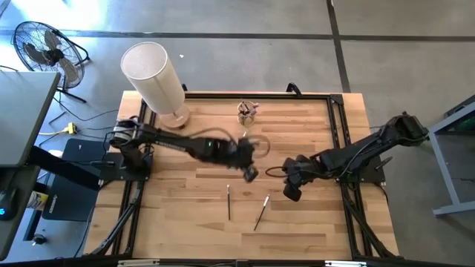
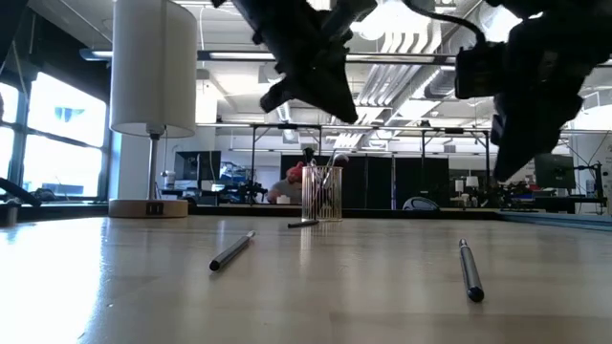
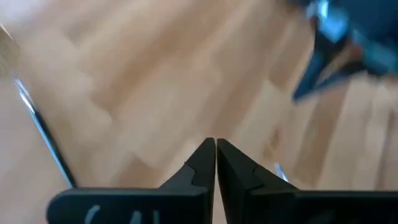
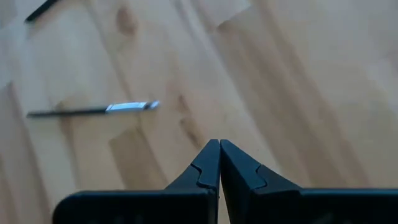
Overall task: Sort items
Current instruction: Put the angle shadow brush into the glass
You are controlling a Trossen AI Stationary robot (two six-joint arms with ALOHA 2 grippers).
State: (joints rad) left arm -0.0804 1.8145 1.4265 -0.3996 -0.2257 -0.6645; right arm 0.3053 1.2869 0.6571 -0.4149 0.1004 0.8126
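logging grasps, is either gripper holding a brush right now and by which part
Nothing is held. The left gripper and right gripper are both shut empty above the table; three brushes lie loose.

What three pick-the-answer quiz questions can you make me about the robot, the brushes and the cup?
1. Where is the glass cup?
A. at the table's far edge, right of the white cylinder
B. inside the cylinder
C. on the floor

2. How many brushes lie loose on the table?
A. none
B. three
C. eight

3. How are the left gripper's fingers?
A. wide open
B. clamped on the cup
C. shut, empty

Answers: 1 A, the high view shows it there. 2 B, two lie near the front and one by the cup. 3 C, its wrist view shows the fingertips pressed together, holding nothing.
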